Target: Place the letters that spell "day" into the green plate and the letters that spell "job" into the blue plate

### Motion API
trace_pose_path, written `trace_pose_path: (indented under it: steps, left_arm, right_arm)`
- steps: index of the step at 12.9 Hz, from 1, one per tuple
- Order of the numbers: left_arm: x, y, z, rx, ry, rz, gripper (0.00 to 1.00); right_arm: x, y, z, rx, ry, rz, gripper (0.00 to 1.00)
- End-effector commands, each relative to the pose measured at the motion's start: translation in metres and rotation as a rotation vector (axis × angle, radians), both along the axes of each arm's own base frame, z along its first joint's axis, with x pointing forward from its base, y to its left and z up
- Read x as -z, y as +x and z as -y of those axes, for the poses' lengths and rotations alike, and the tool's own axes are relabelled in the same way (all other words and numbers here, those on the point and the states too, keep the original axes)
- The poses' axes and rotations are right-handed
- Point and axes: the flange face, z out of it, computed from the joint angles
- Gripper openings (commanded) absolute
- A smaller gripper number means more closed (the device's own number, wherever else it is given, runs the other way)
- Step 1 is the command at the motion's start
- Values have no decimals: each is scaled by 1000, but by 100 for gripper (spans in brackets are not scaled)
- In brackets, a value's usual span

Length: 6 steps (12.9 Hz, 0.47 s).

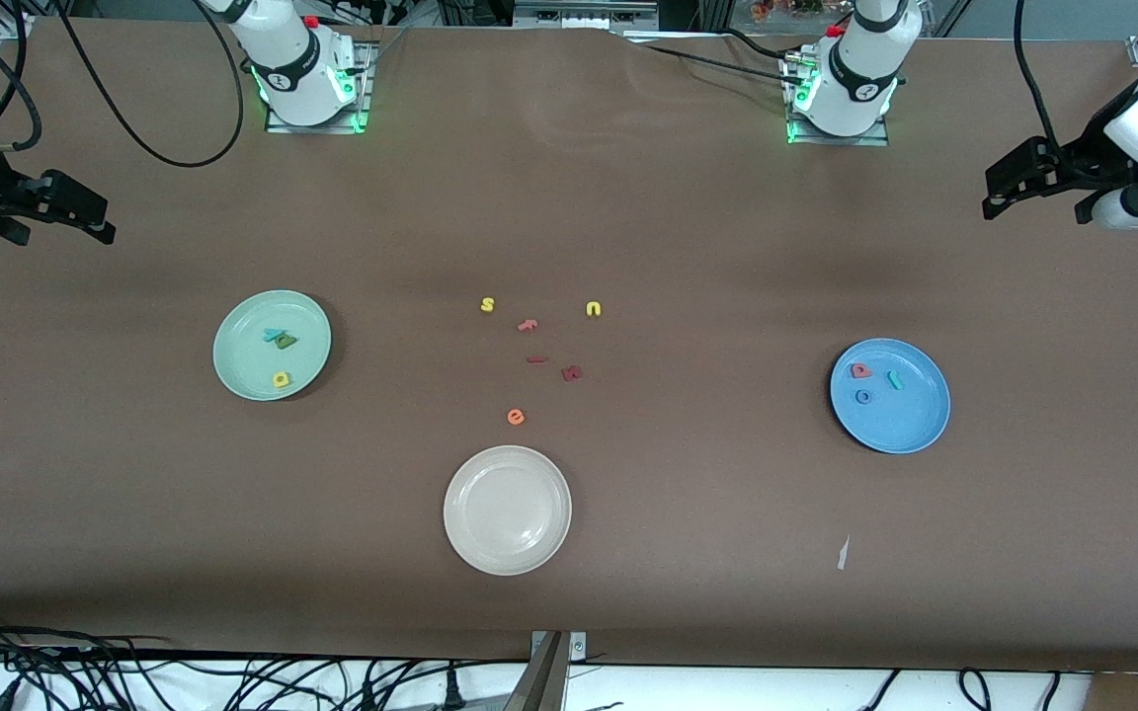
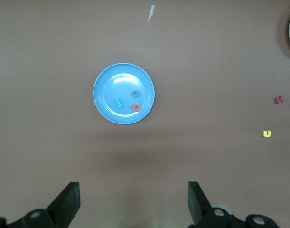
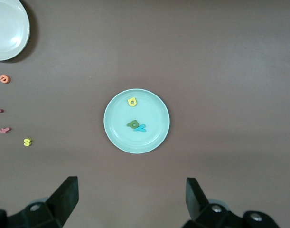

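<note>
Nearest us we see the cream-white plate (image 1: 508,510) on the counter (image 1: 688,513). Next come the orange "e" (image 1: 516,417), then the dark red letters (image 1: 571,373), salmon "f" (image 1: 528,324) and yellow "s" (image 1: 487,305) and "u" (image 1: 594,309). The green plate (image 1: 243,380) holds the yellow "d" (image 1: 281,379), dark green "a" (image 1: 285,342) and teal "y" (image 1: 274,335); the blue plate (image 1: 910,425) holds the blue "o" (image 1: 863,397), teal "j" (image 1: 894,380) and pinkish-red "b" (image 1: 861,371). The left hand (image 2: 134,202) and right hand (image 3: 133,199) wait with fingers spread, holding nothing, each over the bare counter at its own end.
</note>
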Motion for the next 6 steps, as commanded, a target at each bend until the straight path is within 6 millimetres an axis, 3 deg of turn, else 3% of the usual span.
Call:
trace_pose_path:
  steps: [1, 6]
  left_arm:
    - [-2, -5, -2, -13, 14, 12, 100]
    - [0, -7, 0, -10, 12, 10, 100]
  right_arm:
    - [-4, 3, 0, -1, -1, 4, 100]
    - [-3, 3, -1, -1, -1, 3, 100]
